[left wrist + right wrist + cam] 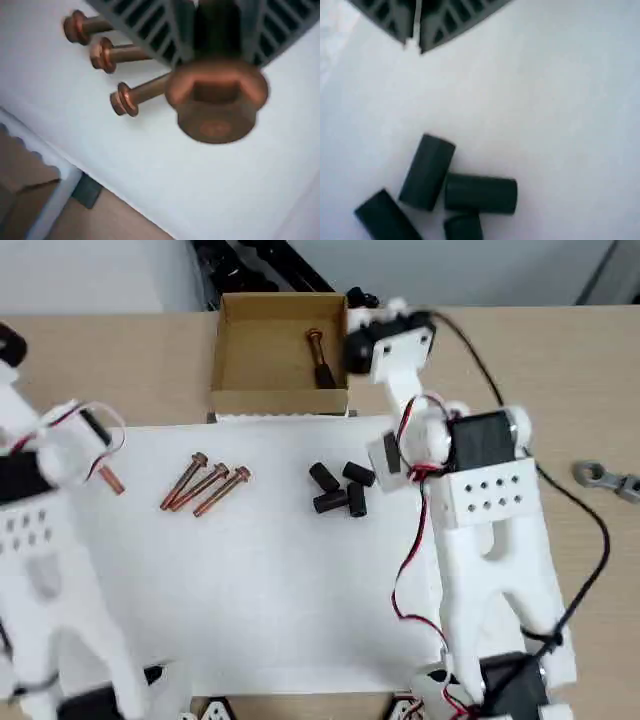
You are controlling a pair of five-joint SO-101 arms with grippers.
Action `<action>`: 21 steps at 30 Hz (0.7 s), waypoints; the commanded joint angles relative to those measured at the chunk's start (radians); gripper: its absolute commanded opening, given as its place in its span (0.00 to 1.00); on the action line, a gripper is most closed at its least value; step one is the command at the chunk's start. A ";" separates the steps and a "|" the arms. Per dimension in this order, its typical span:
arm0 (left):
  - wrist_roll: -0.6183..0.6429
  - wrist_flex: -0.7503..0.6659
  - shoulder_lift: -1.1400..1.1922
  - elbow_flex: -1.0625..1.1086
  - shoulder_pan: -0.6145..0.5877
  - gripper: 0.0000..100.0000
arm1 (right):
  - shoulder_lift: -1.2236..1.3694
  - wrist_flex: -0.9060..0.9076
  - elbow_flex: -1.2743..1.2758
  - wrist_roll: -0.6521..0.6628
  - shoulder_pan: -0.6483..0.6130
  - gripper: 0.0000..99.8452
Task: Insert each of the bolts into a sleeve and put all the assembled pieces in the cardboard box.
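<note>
Left gripper [217, 50]: clamped on one bolt [216, 102]. Right gripper [416, 42]: closed, empty, near the sleeves [480, 194]. Recommended: lift one sleeve, align its bore with the shank, push straight.

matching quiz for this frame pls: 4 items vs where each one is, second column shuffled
1. lone bolt
2. three loose bolts
3. black sleeves
4. assembled piece

A. inside the cardboard box
B. on the white mat, near the right gripper
C. clamped in the left gripper
D. on the white mat, in a row near the left gripper

Pairs: 1-C, 2-D, 3-B, 4-A
</note>
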 commanded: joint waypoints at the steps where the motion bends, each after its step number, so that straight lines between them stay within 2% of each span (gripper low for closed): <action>1: -0.040 0.052 -0.146 -0.018 0.008 0.01 | -0.099 -0.105 0.149 0.008 0.012 0.00; 7: -0.048 0.098 -0.287 -0.016 0.008 0.01 | -0.079 -0.367 0.368 0.009 0.004 0.00; 10: -0.057 0.110 -0.353 -0.016 0.003 0.01 | -0.031 -0.464 0.376 0.011 -0.036 0.01; 15: -0.078 0.110 -0.402 -0.015 -0.046 0.01 | 0.077 -0.645 0.373 0.003 -0.130 0.08; 21: -0.080 0.117 -0.407 0.024 -0.043 0.01 | 0.211 -0.677 0.279 0.002 -0.197 0.05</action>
